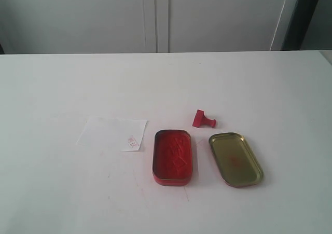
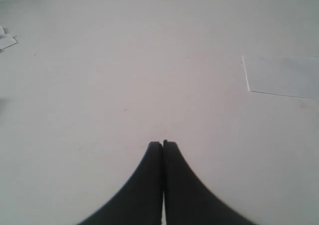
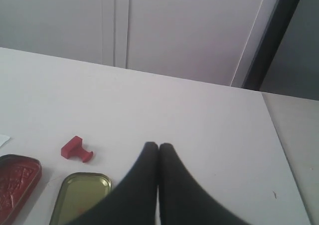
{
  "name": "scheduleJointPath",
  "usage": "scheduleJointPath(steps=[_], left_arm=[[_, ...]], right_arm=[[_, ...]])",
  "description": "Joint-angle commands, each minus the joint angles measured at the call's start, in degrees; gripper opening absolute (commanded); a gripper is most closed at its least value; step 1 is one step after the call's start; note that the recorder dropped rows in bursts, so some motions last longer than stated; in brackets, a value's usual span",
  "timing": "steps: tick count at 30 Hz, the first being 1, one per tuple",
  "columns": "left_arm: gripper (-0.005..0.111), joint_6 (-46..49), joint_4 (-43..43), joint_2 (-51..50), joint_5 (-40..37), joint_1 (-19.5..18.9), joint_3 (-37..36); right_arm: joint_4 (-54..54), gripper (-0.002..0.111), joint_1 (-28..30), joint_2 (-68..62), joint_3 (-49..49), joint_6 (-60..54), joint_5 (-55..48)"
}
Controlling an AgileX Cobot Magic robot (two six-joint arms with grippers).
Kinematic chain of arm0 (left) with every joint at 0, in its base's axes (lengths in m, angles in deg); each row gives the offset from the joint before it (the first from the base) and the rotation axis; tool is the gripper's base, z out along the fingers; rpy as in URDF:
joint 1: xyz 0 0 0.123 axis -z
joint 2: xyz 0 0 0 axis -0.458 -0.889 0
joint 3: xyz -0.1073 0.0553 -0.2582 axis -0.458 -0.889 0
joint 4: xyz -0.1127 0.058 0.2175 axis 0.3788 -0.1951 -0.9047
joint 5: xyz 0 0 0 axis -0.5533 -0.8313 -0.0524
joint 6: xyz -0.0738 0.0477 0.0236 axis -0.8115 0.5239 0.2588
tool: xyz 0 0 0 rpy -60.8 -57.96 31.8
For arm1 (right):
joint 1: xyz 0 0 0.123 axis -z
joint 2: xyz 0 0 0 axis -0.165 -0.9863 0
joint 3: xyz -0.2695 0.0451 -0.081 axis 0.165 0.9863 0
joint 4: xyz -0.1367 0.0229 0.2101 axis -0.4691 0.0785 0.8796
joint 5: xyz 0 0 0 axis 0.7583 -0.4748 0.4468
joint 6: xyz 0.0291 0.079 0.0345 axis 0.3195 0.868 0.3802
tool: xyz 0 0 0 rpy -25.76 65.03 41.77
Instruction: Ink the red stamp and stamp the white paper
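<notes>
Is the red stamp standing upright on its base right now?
No, the red stamp lies tipped on its side, knob pointing sideways, apart from the open ink tin.

A bare office or lab, hard to tell which; a broad white surface [image 1: 57, 83]; beyond the right pincer [image 3: 158, 146], pale grey flat cabinet doors [image 3: 189, 30] and a dark upright strip [image 3: 271, 35].

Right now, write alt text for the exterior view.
A red stamp lies tipped over on a white table beyond an open red ink tin and gold lid; left of them, a white paper bears a faint red imprint.
</notes>
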Motion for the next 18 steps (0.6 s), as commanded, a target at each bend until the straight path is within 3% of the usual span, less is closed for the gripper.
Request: scheduleJointPath(steps=[1, 18], left_arm=[[0.000, 0.0, 0.2, 0.3, 0.2, -0.1, -0.2], [0.000, 0.0, 0.2, 0.3, 0.2, -0.1, -0.2]], right_arm=[[0.0, 0.000, 0.2, 1.0, 1.1, -0.3, 0.7], [0.4, 0.000, 0.2, 25.5, 14.8, -0.3, 0.4]])
